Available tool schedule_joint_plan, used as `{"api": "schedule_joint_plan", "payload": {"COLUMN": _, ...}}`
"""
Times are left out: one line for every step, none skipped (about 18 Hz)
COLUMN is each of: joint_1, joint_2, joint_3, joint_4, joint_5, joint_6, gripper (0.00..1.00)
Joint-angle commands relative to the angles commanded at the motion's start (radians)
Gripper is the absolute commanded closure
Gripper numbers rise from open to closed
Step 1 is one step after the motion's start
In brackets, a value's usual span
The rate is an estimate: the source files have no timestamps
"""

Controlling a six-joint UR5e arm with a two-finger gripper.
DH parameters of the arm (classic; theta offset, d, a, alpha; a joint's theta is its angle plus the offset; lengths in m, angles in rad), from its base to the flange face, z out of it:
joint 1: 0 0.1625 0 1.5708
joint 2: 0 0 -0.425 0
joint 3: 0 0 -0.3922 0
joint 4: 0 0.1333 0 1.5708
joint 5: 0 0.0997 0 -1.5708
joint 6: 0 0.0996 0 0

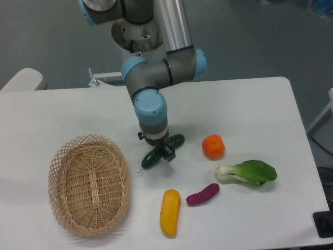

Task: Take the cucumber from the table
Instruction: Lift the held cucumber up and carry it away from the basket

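Note:
The cucumber point(177, 141) is slim, dark green and glossy. It lies slanted on the white table point(250, 104), with its thin stem tip pointing to the lower left. My gripper point(164, 150) points straight down over the cucumber's middle. One black fingertip point(169, 153) presses against the cucumber's near side; the other finger is hidden under the wrist. The jaws look closed on the cucumber, which still rests at table level.
A woven wicker basket point(89, 185) stands at the left. An orange point(213, 147) lies just right of the cucumber. A bok choy point(250, 173), a small purple piece point(203, 195) and a yellow vegetable point(170, 212) lie toward the front.

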Motion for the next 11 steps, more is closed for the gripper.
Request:
{"api": "schedule_joint_plan", "payload": {"joint_1": 0.002, "joint_2": 0.000, "joint_3": 0.003, "joint_4": 0.000, "joint_5": 0.000, "joint_6": 0.003, "gripper": 0.65}}
{"api": "schedule_joint_plan", "payload": {"joint_1": 0.003, "joint_2": 0.000, "joint_3": 0.011, "joint_4": -0.002, "joint_5": 0.000, "joint_6": 0.006, "gripper": 0.74}}
{"api": "schedule_joint_plan", "payload": {"joint_1": 0.005, "joint_2": 0.002, "joint_3": 0.018, "joint_4": -0.003, "joint_5": 0.000, "joint_6": 0.006, "gripper": 0.81}}
{"api": "schedule_joint_plan", "payload": {"joint_1": 0.009, "joint_2": 0.002, "joint_3": 0.028, "joint_4": -0.005, "joint_5": 0.000, "joint_6": 0.006, "gripper": 0.86}}
{"api": "schedule_joint_plan", "payload": {"joint_1": 0.014, "joint_2": 0.003, "joint_3": 0.040, "joint_4": -0.014, "joint_5": -0.002, "joint_6": 0.008, "gripper": 0.90}}
{"api": "schedule_joint_plan", "payload": {"joint_1": 0.018, "joint_2": 0.003, "joint_3": 0.060, "joint_4": -0.023, "joint_5": 0.000, "joint_6": 0.009, "gripper": 0.91}}
{"api": "schedule_joint_plan", "payload": {"joint_1": 0.023, "joint_2": 0.005, "joint_3": 0.067, "joint_4": -0.023, "joint_5": 0.000, "joint_6": 0.009, "gripper": 0.91}}
{"api": "schedule_joint_plan", "payload": {"joint_1": 0.025, "joint_2": 0.006, "joint_3": 0.077, "joint_4": -0.026, "joint_5": 0.000, "joint_6": 0.009, "gripper": 0.93}}
{"api": "schedule_joint_plan", "payload": {"joint_1": 0.035, "joint_2": 0.009, "joint_3": 0.098, "joint_4": -0.038, "joint_5": 0.000, "joint_6": 0.014, "gripper": 0.94}}
{"api": "schedule_joint_plan", "payload": {"joint_1": 0.047, "joint_2": 0.015, "joint_3": 0.122, "joint_4": -0.069, "joint_5": 0.000, "joint_6": 0.024, "gripper": 0.94}}
{"api": "schedule_joint_plan", "payload": {"joint_1": 0.061, "joint_2": 0.017, "joint_3": 0.159, "joint_4": -0.109, "joint_5": 0.000, "joint_6": 0.043, "gripper": 0.94}}
